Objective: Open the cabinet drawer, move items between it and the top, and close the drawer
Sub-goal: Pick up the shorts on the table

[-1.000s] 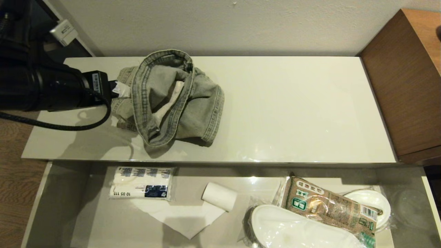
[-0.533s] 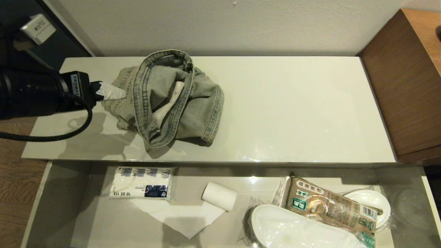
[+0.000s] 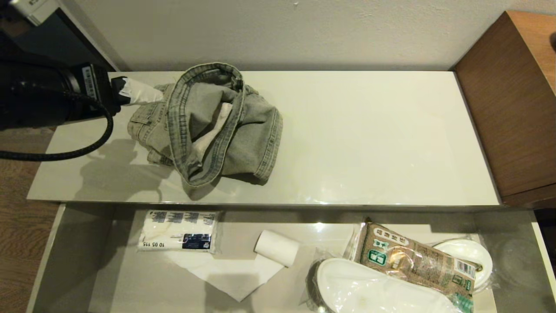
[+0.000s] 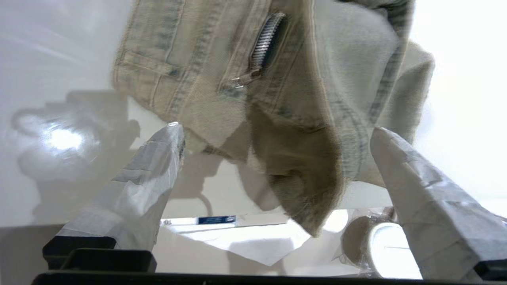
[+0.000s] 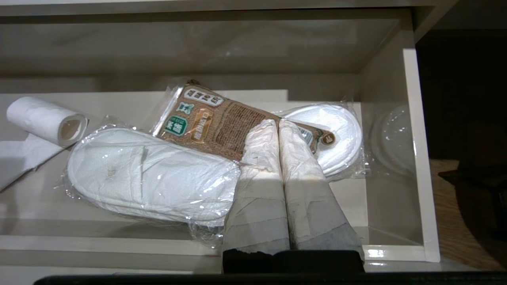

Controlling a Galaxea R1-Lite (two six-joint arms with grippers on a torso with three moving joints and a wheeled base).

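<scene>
At the far left, the left claw [image 3: 130,93] hangs over the left end of the top [image 3: 369,130], its taped fingers [image 4: 154,174] spread wide and released, touching nothing; the left wrist view shows the denim garment [image 3: 213,126] lying just beyond the tips, apart from them. The garment sits in a crumpled heap on the left half of the top, waistband uppermost, so that transfer looks done. Below, the cabinet drawer [image 3: 74,261] stands pulled fully open. Inside it, from left to right, lie a white wrapped packet [image 3: 178,237], a small white paper roll [image 3: 276,248] on a loose sheet, then the white slippers [image 3: 369,287] in clear plastic wrap with a brown printed packet [image 3: 412,261] lying across them. The right claw [image 5: 278,126] is clenched shut and empty, parked in front of the drawer's right end, pointing at the slippers and the brown packet without holding either. To the far right stands a brown wood-grain desk [image 3: 508,108], which plays no part. By my reading the task is around its middle: drawer opened, garment placed up top; the slippers probably remain to be shifted, and the drawer is not yet closed
</scene>
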